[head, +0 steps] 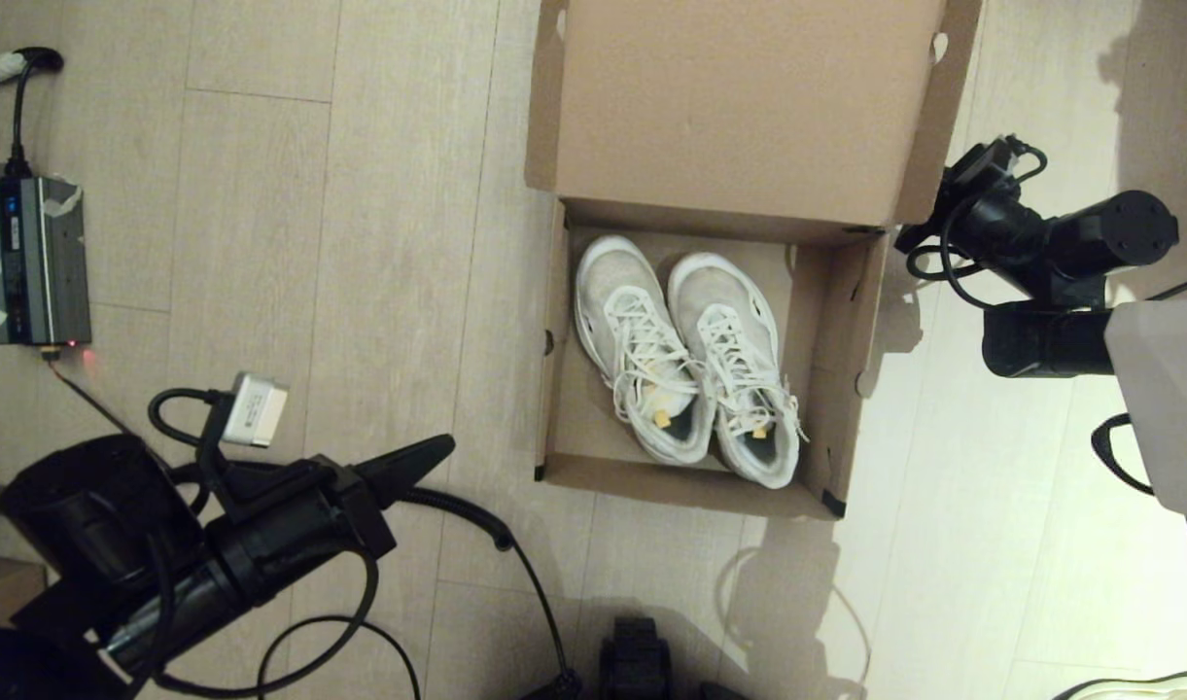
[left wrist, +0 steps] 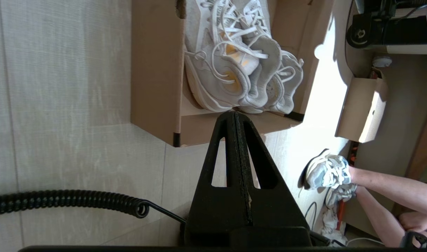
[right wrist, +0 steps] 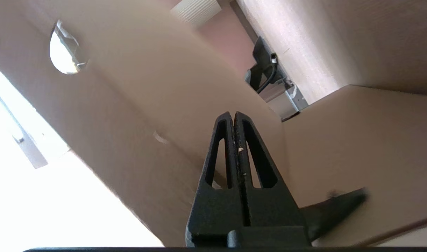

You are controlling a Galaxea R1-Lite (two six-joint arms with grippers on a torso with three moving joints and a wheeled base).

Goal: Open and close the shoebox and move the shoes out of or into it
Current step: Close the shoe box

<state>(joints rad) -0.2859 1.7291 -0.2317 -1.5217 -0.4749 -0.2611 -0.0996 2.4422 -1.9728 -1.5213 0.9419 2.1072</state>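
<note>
Dim warm light, right-side glare

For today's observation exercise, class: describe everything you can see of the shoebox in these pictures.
The shoebox is plain brown cardboard, resting on the pale wood-look floor. It is open: its hinged lid stands folded back at the far side, with small cut-outs in its side flaps. Black tape marks two near corners. The shoes, white lace-up sneakers, lie side by side inside, toes toward the lid. The shut left gripper stays clear of it; the shut right gripper sits close beside the lid's outer right side.
</note>
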